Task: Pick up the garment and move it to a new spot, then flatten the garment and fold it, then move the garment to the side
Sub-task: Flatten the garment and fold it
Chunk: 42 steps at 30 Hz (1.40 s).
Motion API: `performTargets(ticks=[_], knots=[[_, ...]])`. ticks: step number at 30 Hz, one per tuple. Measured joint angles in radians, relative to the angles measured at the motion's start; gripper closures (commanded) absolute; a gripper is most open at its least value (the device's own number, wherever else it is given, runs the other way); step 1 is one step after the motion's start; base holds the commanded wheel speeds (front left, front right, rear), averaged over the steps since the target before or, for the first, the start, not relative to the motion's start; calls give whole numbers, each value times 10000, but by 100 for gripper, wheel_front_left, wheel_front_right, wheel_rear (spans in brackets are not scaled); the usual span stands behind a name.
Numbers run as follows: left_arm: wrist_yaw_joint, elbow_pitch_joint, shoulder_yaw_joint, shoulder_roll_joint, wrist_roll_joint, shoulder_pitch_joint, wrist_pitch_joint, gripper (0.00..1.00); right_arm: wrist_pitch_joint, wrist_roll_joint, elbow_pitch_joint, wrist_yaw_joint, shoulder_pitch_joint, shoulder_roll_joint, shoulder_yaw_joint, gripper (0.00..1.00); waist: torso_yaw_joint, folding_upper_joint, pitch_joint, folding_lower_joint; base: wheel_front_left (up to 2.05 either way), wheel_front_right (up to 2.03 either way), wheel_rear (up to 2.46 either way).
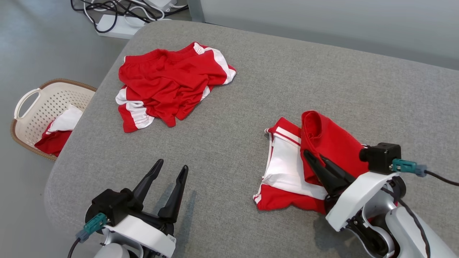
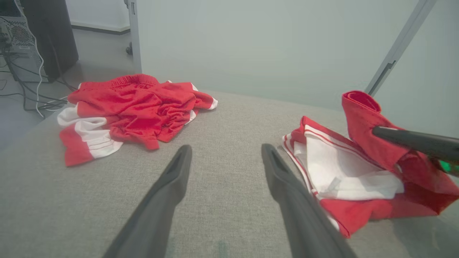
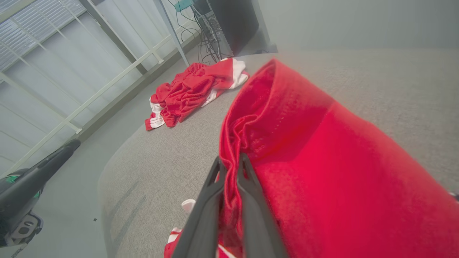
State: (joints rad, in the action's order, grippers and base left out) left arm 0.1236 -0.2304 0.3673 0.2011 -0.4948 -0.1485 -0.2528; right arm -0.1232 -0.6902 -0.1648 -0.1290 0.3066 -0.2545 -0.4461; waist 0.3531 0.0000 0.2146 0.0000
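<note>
The garment (image 1: 287,168), a red jersey with white panels, lies partly folded on the right of the grey table (image 1: 322,71). My right gripper (image 1: 312,156) is shut on a red flap of it, which stands lifted above the rest. Close up, the pinched red cloth (image 3: 322,161) sits between the right gripper's (image 3: 231,159) fingers. My left gripper (image 1: 172,165) is open near the table's front edge, left of the garment and apart from it. From the left wrist, the garment (image 2: 344,168) lies right of the open left gripper (image 2: 226,148), which holds nothing.
A crumpled pair of red and white shorts (image 1: 168,82) lies at the table's far left. On the floor to the left, a cream basket (image 1: 39,107) holds more red and white cloth (image 1: 57,132). Cables (image 1: 118,10) lie beyond the table.
</note>
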Motion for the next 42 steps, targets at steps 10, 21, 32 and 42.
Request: performTargets(ticks=[10,21,32,42], knots=[[0,21,-94,-117,2,0,0,0,-12,-59,-209,-2,-57,71,-575,100,-65,0,149,-1,0,0,0],[0,23,-111,-205,36,-38,0,0,397,-662,-506,0,309,499,-1319,0,-154,0,108,0,0,0,0],[0,226,-512,-224,109,-36,0,0,2199,727,-621,-2,413,-79,217,0,-888,0,-97,-1,0,0,0],[0,339,-1427,-341,374,-35,0,0,3618,3106,-805,-2,-130,228,1981,0,-2118,0,-286,0,0,0,0]])
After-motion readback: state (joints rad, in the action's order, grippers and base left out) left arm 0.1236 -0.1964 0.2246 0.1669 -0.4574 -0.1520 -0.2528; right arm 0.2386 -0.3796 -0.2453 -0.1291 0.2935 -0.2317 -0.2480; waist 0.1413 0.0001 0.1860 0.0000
